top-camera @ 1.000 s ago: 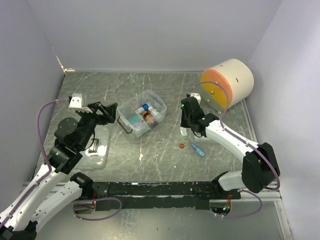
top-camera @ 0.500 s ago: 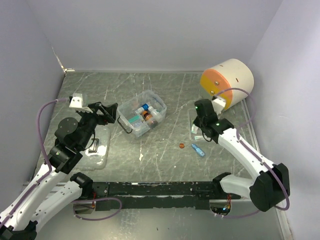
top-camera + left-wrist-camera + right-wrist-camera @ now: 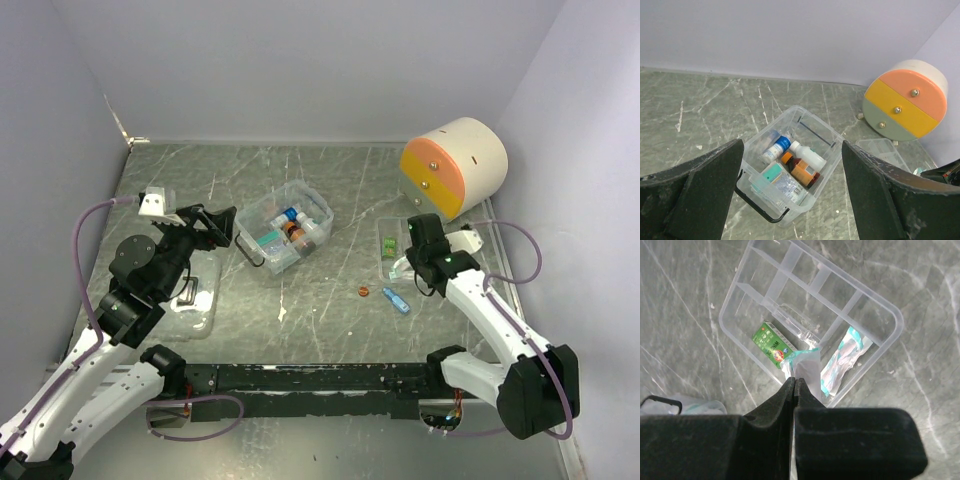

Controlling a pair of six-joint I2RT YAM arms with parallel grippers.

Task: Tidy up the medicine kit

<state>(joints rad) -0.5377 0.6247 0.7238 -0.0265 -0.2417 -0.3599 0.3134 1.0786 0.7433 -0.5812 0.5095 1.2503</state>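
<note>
Lid [image 3: 196,292]: near left, flat on the table, off the box, well apart from the tray.
Loose stock: blue vial [image 3: 397,300] and small orange piece [image 3: 363,291], near centre-right, outside every container.
Right gripper [image 3: 795,382]: fingers pressed together, apparently pinching a teal-edged sachet [image 3: 807,362] over the tray's near edge.
Divided tray [image 3: 865,315]: right of centre, long axis roughly near to far. It holds a green packet [image 3: 772,342] and a second sachet [image 3: 842,357]; the other compartments look bare.
Left gripper [image 3: 218,227]: fingers spread wide, holding nothing, just left of the box.
Medicine kit box [image 3: 832,150]: centre, open side up, long axis running near-left to far-right, black handle [image 3: 762,210] at its near-left end. It holds a brown bottle [image 3: 802,170], white bottles and a teal carton.
Handling, judged: light, stiff, thin clear plastic with slick walls; likely to slide if nudged or crack if squeezed. Best purchase is the rim of a short wall or the handle.
Cream cylinder [image 3: 455,165]: far right, not part of the kit.
</note>
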